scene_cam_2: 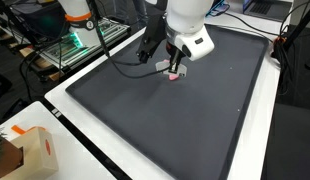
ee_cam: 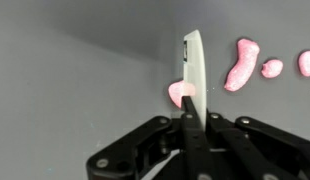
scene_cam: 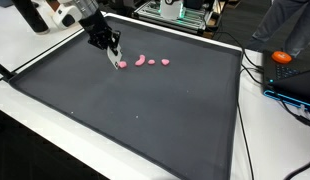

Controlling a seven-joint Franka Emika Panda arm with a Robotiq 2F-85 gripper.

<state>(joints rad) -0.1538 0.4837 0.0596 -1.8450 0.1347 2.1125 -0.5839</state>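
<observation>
My gripper [ee_cam: 193, 100] is shut on a thin white flat blade [ee_cam: 195, 68] that stands edge-on and points down at the dark mat [ee_cam: 75, 80]. A pink lump [ee_cam: 176, 94] lies right at the blade's left side, partly hidden by it. To the right lie an elongated pink piece [ee_cam: 241, 62] and two small ones [ee_cam: 272, 68], [ee_cam: 307, 62]. In both exterior views the gripper [scene_cam: 113, 50] [scene_cam_2: 173, 66] hangs low over the mat's far part, directly above the end pink lump [scene_cam: 121, 65] [scene_cam_2: 175, 76] of the row of pink pieces [scene_cam: 141, 61].
The mat [scene_cam: 145, 110] covers most of a white table [scene_cam_2: 105, 150]. An orange object [scene_cam: 282, 57] and cables lie beyond one edge. A cardboard box [scene_cam_2: 23, 152] stands at a table corner, and an equipment rack [scene_cam_2: 70, 42] is behind.
</observation>
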